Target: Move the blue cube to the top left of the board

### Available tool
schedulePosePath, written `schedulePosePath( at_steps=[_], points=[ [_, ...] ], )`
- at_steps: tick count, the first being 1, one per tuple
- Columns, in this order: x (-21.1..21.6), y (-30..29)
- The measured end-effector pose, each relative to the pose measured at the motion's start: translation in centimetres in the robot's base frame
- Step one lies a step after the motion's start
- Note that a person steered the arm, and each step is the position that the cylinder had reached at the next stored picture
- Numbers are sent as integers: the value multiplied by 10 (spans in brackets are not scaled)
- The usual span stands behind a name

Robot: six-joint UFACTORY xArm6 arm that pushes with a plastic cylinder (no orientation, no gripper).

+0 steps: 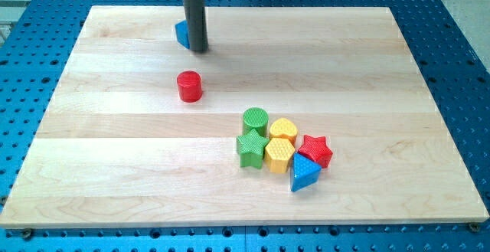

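Nearest sat a blue triangle (pixel 305 175) by a red star (pixel 315 150). Farther back stood a red cylinder (pixel 189 86). At the bench's (pixel 115 175) top left, my tip (pixel 199 50) touched the half-hidden blue cube (pixel 182 34). No claw showed.

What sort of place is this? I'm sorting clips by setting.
Probably a robotics lab bench: a wooden board on a blue perforated table, toy blocks like the red cylinder, and my tip.

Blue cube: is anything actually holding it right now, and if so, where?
Nothing holds it. My tip has no hand; it stands at the blue cube's right side, apparently touching, hiding most of it.
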State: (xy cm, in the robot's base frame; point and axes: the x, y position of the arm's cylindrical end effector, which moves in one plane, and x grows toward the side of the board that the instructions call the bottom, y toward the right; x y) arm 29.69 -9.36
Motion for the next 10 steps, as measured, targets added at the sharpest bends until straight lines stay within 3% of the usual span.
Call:
schedulePosePath(
  at_steps=[1,2,3,5,7,8,10],
  points=[
    [3,50],
    [-31,78],
    [-41,68],
    [-34,-59],
    [29,-36],
    [27,-84],
    [-17,-107]
  ],
)
